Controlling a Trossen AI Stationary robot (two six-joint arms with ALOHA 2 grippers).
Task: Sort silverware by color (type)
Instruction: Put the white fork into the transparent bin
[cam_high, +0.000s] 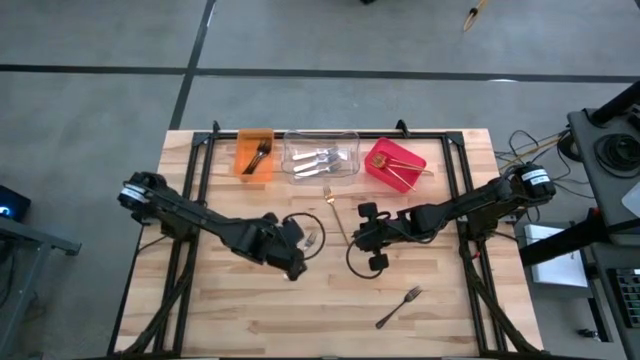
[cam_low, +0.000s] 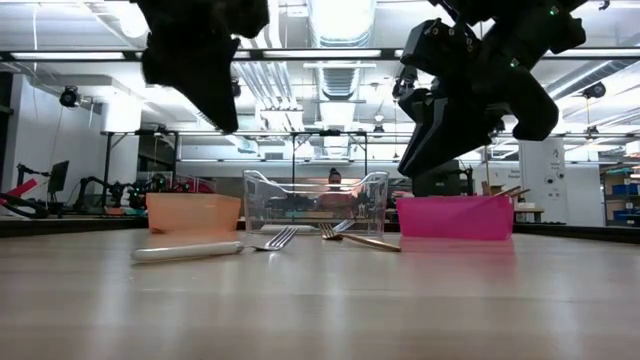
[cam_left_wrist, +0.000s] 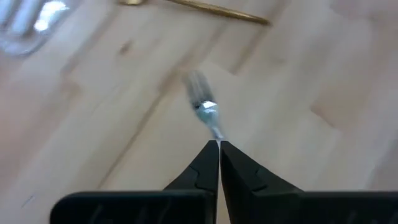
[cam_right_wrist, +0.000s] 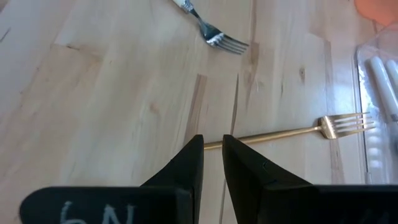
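1. The dark fork (cam_high: 400, 305) lies loose on the table (cam_high: 250, 320), well apart from the clear bin (cam_high: 350, 140) and towards the front edge on the right-arm side.
2. The left gripper (cam_left_wrist: 218, 149) hangs nearer to the clear bin, on its front side. The fingers are pressed together with no gap. The tips meet over the neck of the silver fork (cam_left_wrist: 208, 112). The low view shows this fork flat on the wood, so no hold is confirmed.
3. The right gripper (cam_right_wrist: 212, 146) hovers beside it with a narrow gap between its fingers. It is over the handle of the gold fork (cam_right_wrist: 292, 132), whose tines point at the clear bin.
4. The orange bin (cam_high: 240, 150) and red bin (cam_high: 378, 155) stand on either side of the clear bin.

Hazards:
- The left arm may lift away empty, because shut fingers cannot pinch a thin, flat handle.
- The grippers are near each other, so simultaneous moves risk contact.
- A descent onto the gold fork could skid it.
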